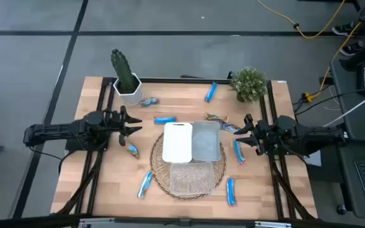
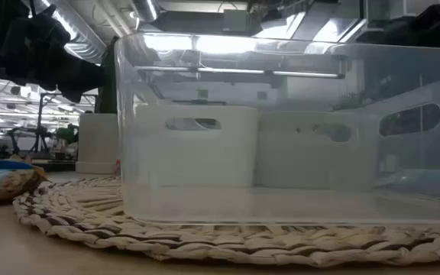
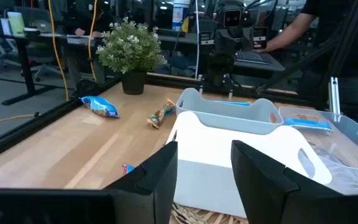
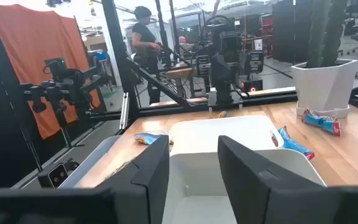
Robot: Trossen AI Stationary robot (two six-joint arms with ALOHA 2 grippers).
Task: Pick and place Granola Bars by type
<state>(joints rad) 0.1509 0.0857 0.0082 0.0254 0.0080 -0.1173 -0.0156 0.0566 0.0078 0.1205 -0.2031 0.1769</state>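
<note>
Left gripper (image 1: 134, 124) hovering left of the mat (image 1: 159, 170), fingers (image 3: 160, 177) parted with nothing between them, facing the trays. Right gripper (image 1: 244, 131) hovering right of the mat, likewise parted and empty. Probably both poised at the sides so each can reach the bars nearest it.

On the mat: white tray (image 1: 177, 141), grey tray (image 1: 206, 140) touching it, clear tray (image 1: 191, 178) in front, apparently grouped at the centre as sorting bins, within reach of both arms. Appear empty.

Cactus (image 1: 125, 76) and bush (image 1: 248, 82) behind the mat, out of the working lane.

Bars scattered all round the mat, none yet sorted: blue bar (image 1: 164, 120) just behind it, another (image 1: 144, 184) at its left front, another (image 1: 231, 190) at its right front.
</note>
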